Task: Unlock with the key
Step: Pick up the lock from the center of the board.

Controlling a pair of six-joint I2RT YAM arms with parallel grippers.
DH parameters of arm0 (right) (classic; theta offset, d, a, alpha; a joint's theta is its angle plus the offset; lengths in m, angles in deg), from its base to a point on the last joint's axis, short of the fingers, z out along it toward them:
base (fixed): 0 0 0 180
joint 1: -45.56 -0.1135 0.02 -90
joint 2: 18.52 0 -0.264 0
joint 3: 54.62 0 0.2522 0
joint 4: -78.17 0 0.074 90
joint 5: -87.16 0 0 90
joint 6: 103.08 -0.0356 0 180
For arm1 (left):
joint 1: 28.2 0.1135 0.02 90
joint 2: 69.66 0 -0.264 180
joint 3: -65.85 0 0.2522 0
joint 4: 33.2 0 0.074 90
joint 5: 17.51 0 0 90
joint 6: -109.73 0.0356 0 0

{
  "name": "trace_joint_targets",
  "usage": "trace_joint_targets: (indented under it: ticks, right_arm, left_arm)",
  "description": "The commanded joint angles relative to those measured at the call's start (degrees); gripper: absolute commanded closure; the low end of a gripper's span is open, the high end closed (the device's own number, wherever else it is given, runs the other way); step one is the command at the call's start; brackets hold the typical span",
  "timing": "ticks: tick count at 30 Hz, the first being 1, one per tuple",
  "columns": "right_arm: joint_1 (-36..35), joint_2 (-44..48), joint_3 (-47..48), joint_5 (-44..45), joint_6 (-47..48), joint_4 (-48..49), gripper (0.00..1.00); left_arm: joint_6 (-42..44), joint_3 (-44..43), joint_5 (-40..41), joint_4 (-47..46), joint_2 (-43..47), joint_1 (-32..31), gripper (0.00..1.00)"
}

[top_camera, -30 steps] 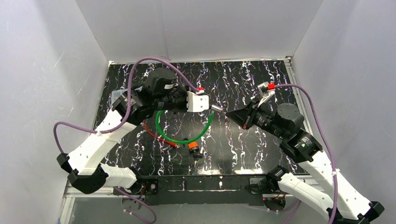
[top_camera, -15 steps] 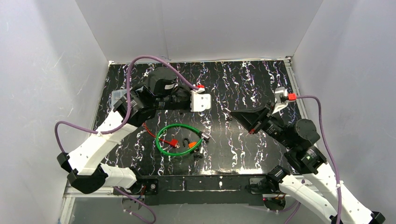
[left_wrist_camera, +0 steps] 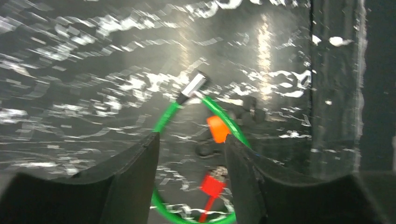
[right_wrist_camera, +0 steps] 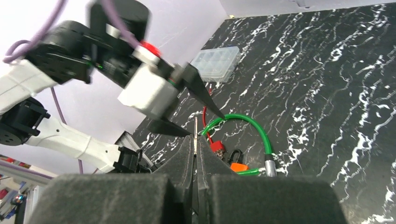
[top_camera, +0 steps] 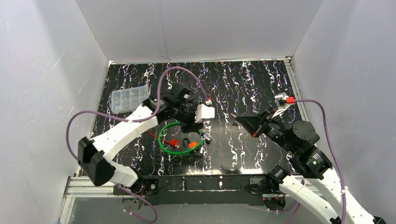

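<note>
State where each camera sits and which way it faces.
Top: above, behind the bases, looking down on the table; both arms show.
Left wrist: on the left gripper, looking down at green cable and orange padlock; open fingers show.
Right wrist: on the right gripper, facing the left arm; shut fingers show.
Shared: cable and padlock in all.

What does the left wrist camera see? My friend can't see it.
The left claw hangs open over a green cable loop lying on the black marbled table. By the loop are an orange padlock and a red tag.
</note>
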Motion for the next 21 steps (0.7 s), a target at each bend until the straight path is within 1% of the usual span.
trace_joint_targets:
  ticks: [1,2,5,9,13,18,21]
  right_arm:
    - [-0.29,4.5,-0.69,5.4,0.14,-4.58,0.99]
    - [-0.26,5.25,-0.84,6.44,0.07,-5.43,0.99]
    - [-0.27,6.83,-0.96,7.56,-0.4,-7.84,0.99]
    - [-0.27,8.29,-0.75,8.51,-0.69,-10.13,0.99]
    - [-0.28,9.14,-0.79,9.64,-0.59,-10.95,0.99]
    - [-0.28,9.01,-0.58,10.07,0.02,-12.31,0.99]
    - [-0.24,9.26,-0.88,10.62,0.36,-12.43,0.99]
  left_arm:
    - [-4.2,4.64,-6.33,1.58,-3.54,0.61,0.34]
    - [-5.91,5.3,-6.93,0.78,-4.84,0.6,0.32]
    - [-10.96,5.09,-9.91,0.34,-9.81,0.62,0.32]
    - [-16.41,4.68,-10.46,-1.55,-15.99,0.61,0.34]
    - [-18.01,3.7,-10.76,-2.45,-19.11,0.68,0.37]
    - [-16.39,2.52,-10.38,-0.51,-21.73,1.6,0.41]
    - [-18.95,1.2,-10.28,-1.12,-24.46,1.67,0.45]
